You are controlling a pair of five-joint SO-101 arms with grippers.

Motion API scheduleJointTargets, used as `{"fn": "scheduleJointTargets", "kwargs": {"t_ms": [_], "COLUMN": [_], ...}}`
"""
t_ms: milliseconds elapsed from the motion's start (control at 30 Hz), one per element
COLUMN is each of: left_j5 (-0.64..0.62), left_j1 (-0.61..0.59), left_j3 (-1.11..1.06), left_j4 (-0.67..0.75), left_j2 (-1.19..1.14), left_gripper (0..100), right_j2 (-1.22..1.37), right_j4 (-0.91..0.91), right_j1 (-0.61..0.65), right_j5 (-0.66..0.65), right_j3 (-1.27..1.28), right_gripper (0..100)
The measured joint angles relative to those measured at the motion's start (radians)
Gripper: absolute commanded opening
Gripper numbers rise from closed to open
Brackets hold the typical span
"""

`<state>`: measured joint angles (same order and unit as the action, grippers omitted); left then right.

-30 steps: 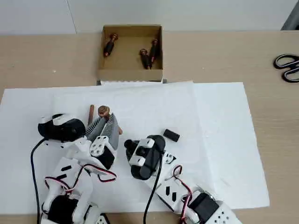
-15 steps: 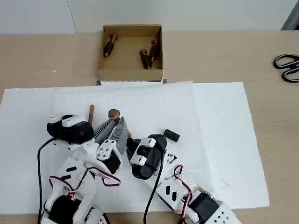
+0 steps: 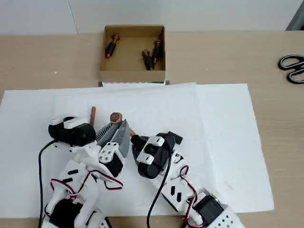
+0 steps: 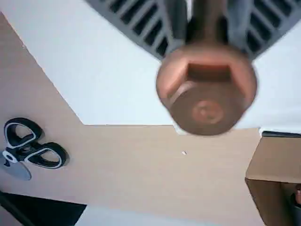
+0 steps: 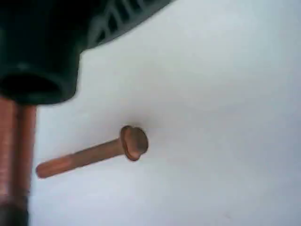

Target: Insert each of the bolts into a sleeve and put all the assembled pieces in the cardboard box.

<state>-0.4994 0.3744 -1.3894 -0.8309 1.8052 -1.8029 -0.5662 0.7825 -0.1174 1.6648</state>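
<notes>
We see a sleeve (image 5: 42, 52) with a copper bolt (image 5: 16, 155) at its mouth.
At five o'clock from the sleeve, a loose bolt (image 5: 94, 153) lies on paper (image 5: 225, 117).

Scissors (image 3: 290, 70) on wooden table (image 3: 228, 57), near white paper (image 3: 223, 142).

Site: looking like a robotics lab or hobby workshop | counter (image 3: 228, 57): pale wood, running to a plain white wall (image 3: 190, 14) | white paper sheet (image 3: 223, 142): lying as work mat | small arm (image 3: 76, 135) sitting beside second arm (image 3: 156, 154), both trailing exposed wiring (image 3: 111, 179) | scissors (image 3: 292, 68): lying at counter edge
</notes>
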Motion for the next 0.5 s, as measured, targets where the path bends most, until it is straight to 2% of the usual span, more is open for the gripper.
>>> {"fn": "scheduleJointTargets", "kwargs": {"t_ms": [500], "left_j5": [0.000], "left_j1": [0.000], "left_j3": [0.084], "left_j4": [-0.011], "left_j2": [0.000], "left_gripper": [1], "right_j2": [0.000], "right_j4": [0.005], "right_j1": [0.000], "right_j5": [0.000], "right_j3": [0.005], "right_gripper": [0.3]}}
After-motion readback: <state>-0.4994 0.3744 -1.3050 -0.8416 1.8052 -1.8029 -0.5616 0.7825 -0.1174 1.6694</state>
